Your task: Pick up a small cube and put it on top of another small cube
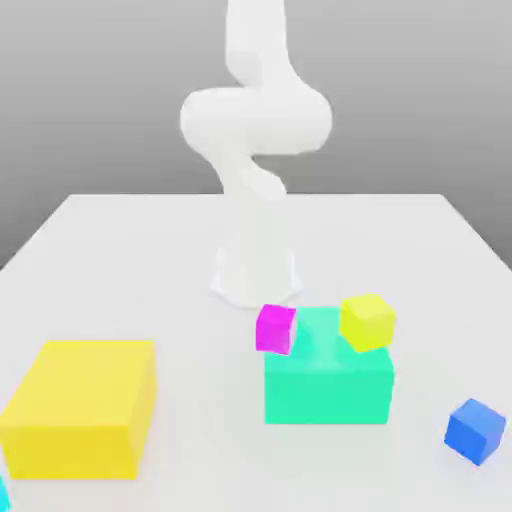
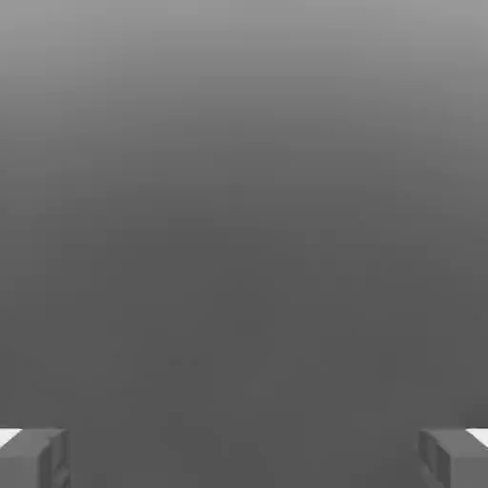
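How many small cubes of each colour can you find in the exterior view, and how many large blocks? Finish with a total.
Magenta cube: 1
Yellow cube: 1
Blue cube: 1
Cyan piece at the edge, cut off: 1
Large blocks, yellow and green: 2
Total: 6

The pale, flat, smooth surface point(image 1: 200, 320) carried a turquoise-green rectangular block point(image 1: 328, 390), the landmark. Toward the exterior view's left of that block lay a large yellow rectangular block point(image 1: 80, 405), apart from it; beyond, at the picture's edge, was part of a bright cyan object point(image 1: 3, 496). Toward the exterior view's right of the turquoise-green block sat a small blue cube point(image 1: 475, 432), tilted in view.
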Controlling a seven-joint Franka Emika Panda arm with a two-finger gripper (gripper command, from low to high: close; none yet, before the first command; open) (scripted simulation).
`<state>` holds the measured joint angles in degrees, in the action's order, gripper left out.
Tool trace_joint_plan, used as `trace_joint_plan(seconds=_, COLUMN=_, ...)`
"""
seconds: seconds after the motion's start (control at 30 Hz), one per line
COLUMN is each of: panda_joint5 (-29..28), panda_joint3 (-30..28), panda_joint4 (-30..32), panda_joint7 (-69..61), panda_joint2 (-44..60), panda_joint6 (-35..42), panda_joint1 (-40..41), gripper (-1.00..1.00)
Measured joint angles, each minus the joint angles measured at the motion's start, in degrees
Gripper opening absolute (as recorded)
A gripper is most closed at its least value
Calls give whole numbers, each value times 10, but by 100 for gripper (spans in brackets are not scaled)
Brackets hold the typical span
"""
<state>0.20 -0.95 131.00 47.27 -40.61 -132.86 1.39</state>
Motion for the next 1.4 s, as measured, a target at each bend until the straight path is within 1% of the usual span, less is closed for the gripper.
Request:
trace_joint_plan(seconds=0.33, panda_joint5=13, panda_joint3=-47, panda_joint4=-31, panda_joint7=54, panda_joint2=211, panda_joint6=-44, panda_joint1=51, gripper=0)
trace_joint_plan(seconds=0.63, panda_joint5=43, panda_joint3=-92, panda_joint4=-59, panda_joint7=89, panda_joint2=398, panda_joint6=-82, panda_joint1=103, gripper=0)
trace_joint_plan(seconds=1.03, panda_joint5=103, panda_joint3=-125, panda_joint4=-97, panda_joint7=122, panda_joint2=651, panda_joint6=-131, panda_joint1=179, gripper=0)
trace_joint_plan(seconds=1.17, panda_joint5=129, panda_joint3=-107, panda_joint4=-115, panda_joint7=109, panda_joint2=735, panda_joint6=-184, panda_joint1=200, gripper=0)
trace_joint_plan(seconds=1.2, panda_joint5=134, panda_joint3=-102, panda_joint4=-118, panda_joint7=106, panda_joint2=748, panda_joint6=-194, panda_joint1=204, gripper=-100)
trace_joint_plan(seconds=1.4, panda_joint5=137, panda_joint3=-101, panda_joint4=-119, panda_joint7=103, panda_joint2=755, panda_joint6=-199, panda_joint1=205, gripper=-100)
